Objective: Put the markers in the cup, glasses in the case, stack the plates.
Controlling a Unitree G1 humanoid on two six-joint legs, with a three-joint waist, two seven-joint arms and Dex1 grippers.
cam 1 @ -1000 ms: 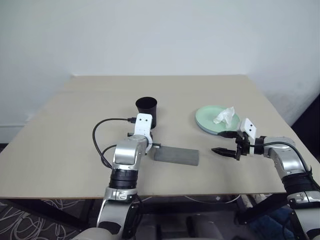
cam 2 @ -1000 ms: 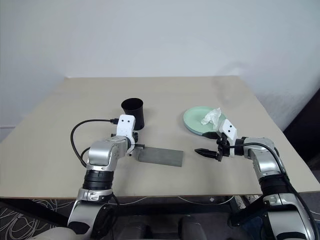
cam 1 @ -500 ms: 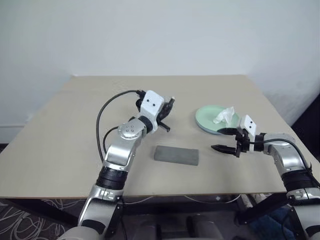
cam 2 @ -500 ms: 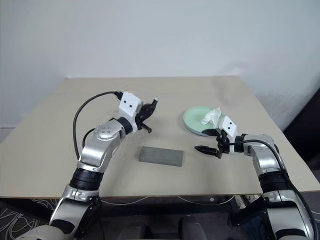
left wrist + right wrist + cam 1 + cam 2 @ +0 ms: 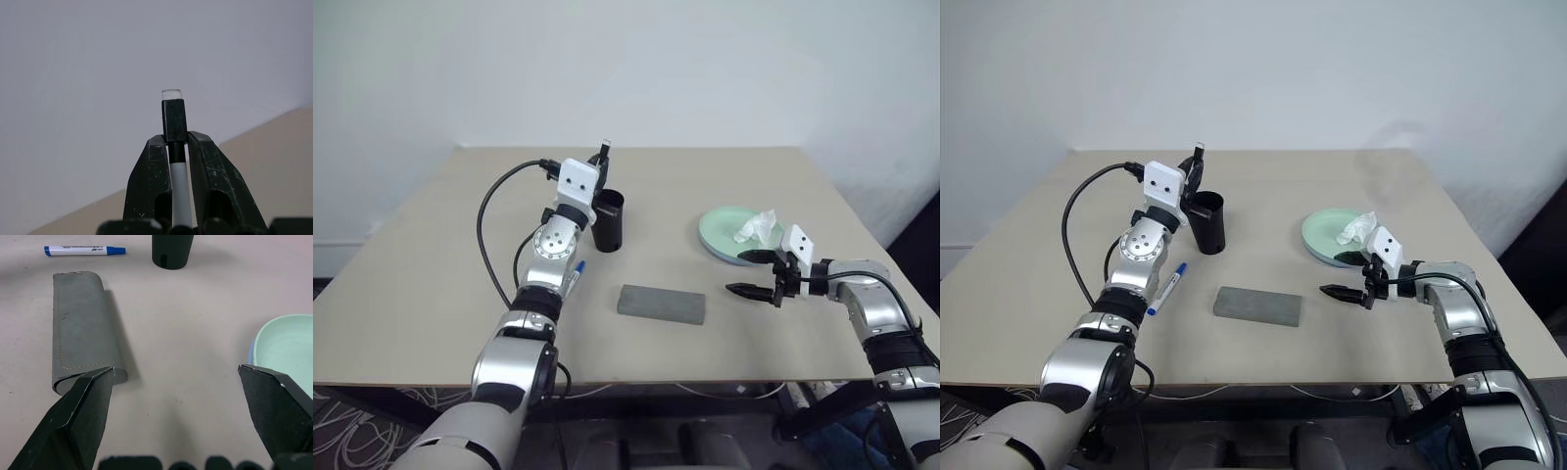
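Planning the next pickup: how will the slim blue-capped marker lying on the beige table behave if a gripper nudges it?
The blue-capped marker has a thin round barrel lying flat on the smooth table, so a sideways nudge would probably roll it. It looks light and stiff, likely sliding or spinning easily. Its low profile may make pinching it awkward.

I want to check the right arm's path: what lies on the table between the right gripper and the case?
Nothing. The right wrist view shows only bare table between the open right gripper and the case.
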